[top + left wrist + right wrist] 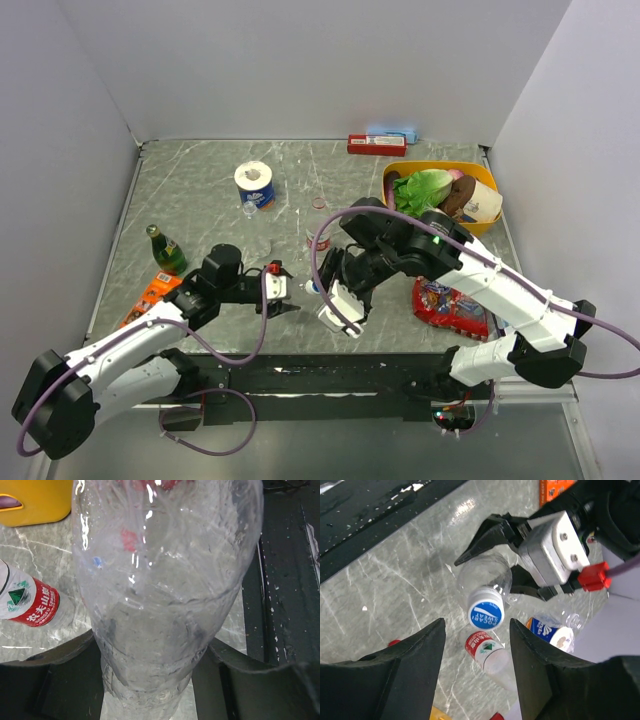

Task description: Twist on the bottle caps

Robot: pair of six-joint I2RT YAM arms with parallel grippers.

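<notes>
My left gripper (285, 295) (145, 650) is shut on the body of a clear bottle (160, 595) (303, 288), which fills the left wrist view. A white cap with a blue centre (485, 612) sits on this bottle's neck. My right gripper (477, 622) (337, 302) hangs well above that cap, closing, its fingers (420, 655) not touching it. A bottle with a red label band (487, 652) (320, 240) (30, 602) stands uncapped just behind. A small red cap (318, 203) lies to the right on the table.
A tissue roll (255, 183) with a small clear bottle (248, 209) beside it stands at the back left. A green glass bottle (165, 250) and an orange packet (150, 295) are at the left. A yellow basket (485, 178) of food and a red snack bag (450, 305) are at the right.
</notes>
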